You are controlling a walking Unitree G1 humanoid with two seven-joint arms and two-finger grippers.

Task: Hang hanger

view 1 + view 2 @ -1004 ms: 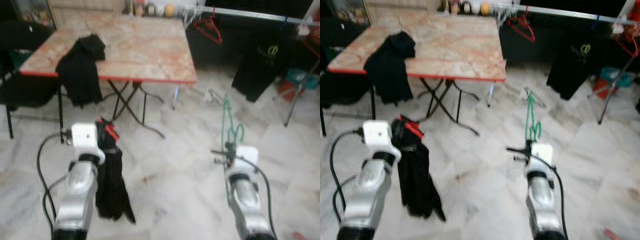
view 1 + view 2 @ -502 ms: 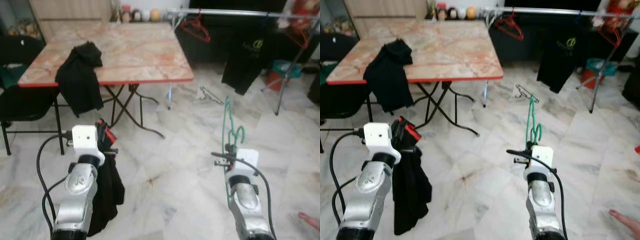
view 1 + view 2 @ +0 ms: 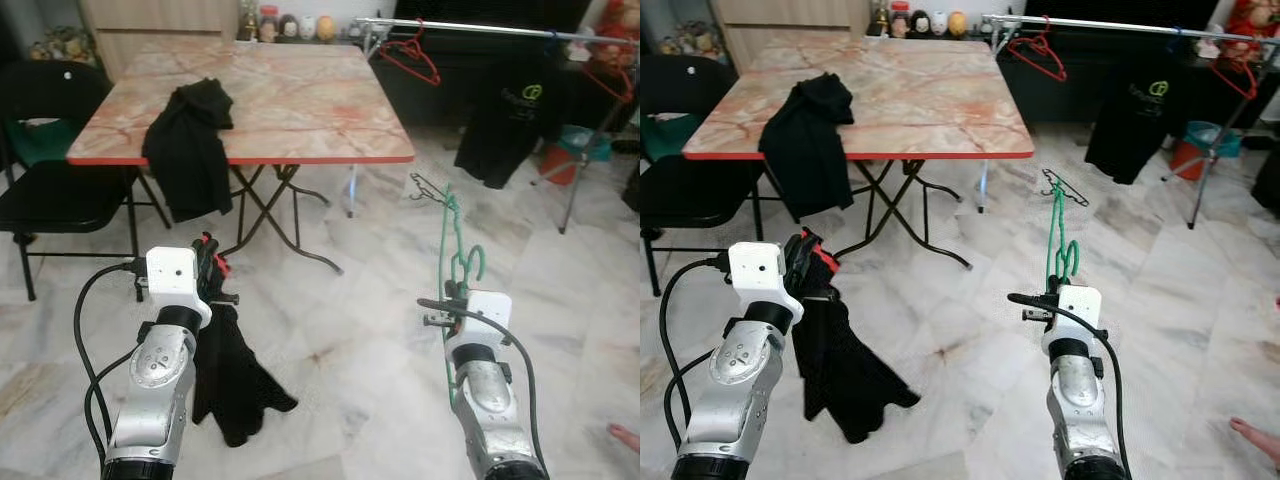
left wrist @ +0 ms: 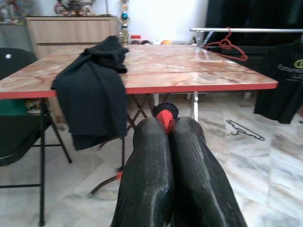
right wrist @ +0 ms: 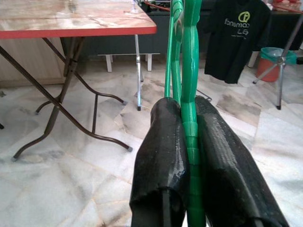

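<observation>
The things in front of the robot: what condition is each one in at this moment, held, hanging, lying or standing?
Green hanger: clamped upright in the right gripper.
Black garment with red trim: gripped by the left gripper, dangling toward the floor.
Black cloth: draped over the table edge.
Black T-shirt: hanging on the rail.
Red hanger: hanging on the rail, bare.
Wire hanger: lying on the floor.

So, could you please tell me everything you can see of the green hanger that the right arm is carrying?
The thin green plastic hanger is clamped between the two black fingers of the right pincer, which grip one of its slim bars. It stands roughly upright above the pincer, its frame rising to a narrow top and a curved hook loop beside the wrist. No garment hangs on it. Only the fingers touch it; it is held over the pale marble floor, well short of the silver clothes rail.
</observation>
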